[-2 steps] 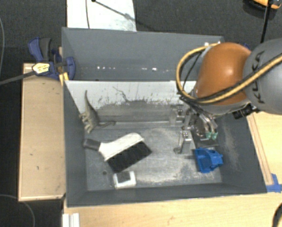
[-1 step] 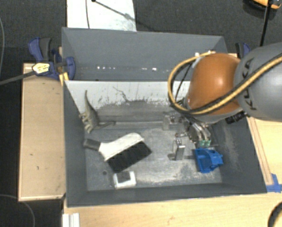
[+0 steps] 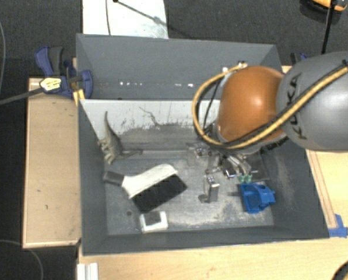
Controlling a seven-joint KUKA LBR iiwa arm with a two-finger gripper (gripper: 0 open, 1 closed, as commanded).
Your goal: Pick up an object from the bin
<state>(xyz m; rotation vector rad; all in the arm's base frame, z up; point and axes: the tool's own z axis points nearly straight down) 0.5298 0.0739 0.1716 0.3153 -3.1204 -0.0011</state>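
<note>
In the right half of the bin [image 3: 162, 63], under my orange wrist cover [image 3: 249, 104] and its looped cable [image 3: 198, 107], my hand [image 3: 220, 182] is low over the grey floor. I cannot tell how far it is open, nor whether it has hold of anything. The nearest thing is a blue plastic piece [image 3: 256, 197], blocky and uneven, lying just beside the hand to its lower right, near the bin's right wall. To the left of the hand, a little apart, lies a brush with a white body and black bristles, set at a slant in the middle of the floor. Just below it, by the front wall, is a small white square piece [image 3: 154, 220]. In the upper left corner of the floor leans a grey toy dinosaur [image 3: 111, 143].
</note>
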